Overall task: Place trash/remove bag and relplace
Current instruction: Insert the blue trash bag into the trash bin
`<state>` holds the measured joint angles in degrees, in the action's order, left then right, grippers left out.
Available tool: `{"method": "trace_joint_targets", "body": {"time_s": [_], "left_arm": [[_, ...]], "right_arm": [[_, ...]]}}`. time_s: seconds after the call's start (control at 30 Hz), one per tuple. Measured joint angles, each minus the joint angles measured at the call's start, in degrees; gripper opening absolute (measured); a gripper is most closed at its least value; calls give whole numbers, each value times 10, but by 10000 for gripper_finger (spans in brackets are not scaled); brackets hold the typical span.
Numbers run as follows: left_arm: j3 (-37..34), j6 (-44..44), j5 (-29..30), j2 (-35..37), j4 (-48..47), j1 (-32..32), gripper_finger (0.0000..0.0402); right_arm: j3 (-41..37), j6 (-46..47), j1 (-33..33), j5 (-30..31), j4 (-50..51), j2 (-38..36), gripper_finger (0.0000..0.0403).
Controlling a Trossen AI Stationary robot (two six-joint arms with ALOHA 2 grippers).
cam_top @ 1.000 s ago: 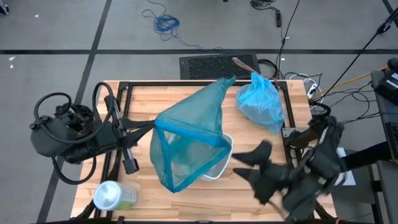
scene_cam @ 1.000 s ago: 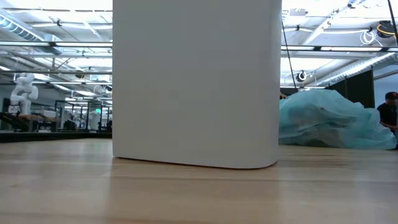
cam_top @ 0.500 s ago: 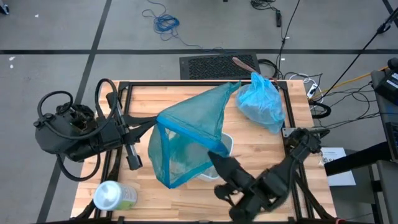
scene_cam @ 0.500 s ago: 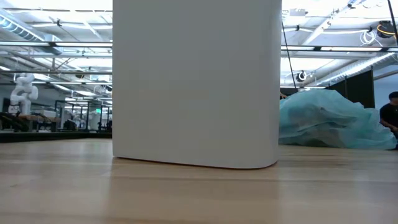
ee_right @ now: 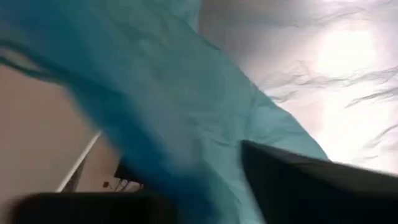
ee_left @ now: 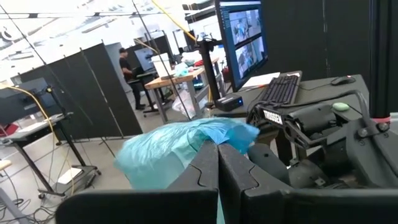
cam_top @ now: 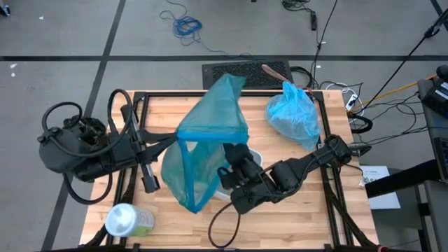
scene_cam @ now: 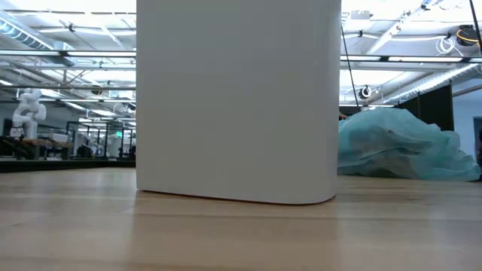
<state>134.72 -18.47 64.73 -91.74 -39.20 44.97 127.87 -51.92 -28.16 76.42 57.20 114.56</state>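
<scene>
1. The teal liner [cam_top: 203, 150] is held up above the white bin [cam_top: 246, 183] at mid-table, its long axis running from the near-left up to a peak at the far side.
2. The right gripper [cam_top: 234, 171] sits against the liner's right flank, nearer than the left; its grasp cannot be determined.
3. The left gripper [ee_left: 217, 163] is clenched on the liner's left edge.
4. The filled light-blue bag [cam_top: 294, 112] lies at the far right, well apart.

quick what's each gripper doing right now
Left gripper: shut, holding the teal bag's left edge.
Right gripper: at the teal bag over the white bin, fingers cannot be told.
</scene>
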Motion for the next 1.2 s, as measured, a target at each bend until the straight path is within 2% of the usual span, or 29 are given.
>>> {"method": "trace_joint_targets", "body": {"time_s": [0.03,0.07,0.2,0.57,0.77,0.87,1.1,1.2], "left_arm": [[0,-1,0,0,3,0,0],[0,-4,0,0,5,0,0],[0,-4,-17,0,18,0,0],[0,-9,-48,0,48,-8,0],[0,20,-86,-6,20,-53,0],[0,49,-108,-15,-20,-74,0],[0,59,-137,-25,-76,-87,0],[0,46,-139,-25,-99,-86,2]], "right_arm": [[0,-2,-1,-3,0,0,60],[0,-5,-3,-3,1,0,30],[0,-2,-25,-3,6,-6,6],[0,65,-124,-4,10,-116,0],[1,208,-136,-121,69,-176,0],[1,264,-131,-147,106,-186,0],[1,290,-132,-197,121,-188,0],[0,292,-132,-200,121,-188,0]]}}
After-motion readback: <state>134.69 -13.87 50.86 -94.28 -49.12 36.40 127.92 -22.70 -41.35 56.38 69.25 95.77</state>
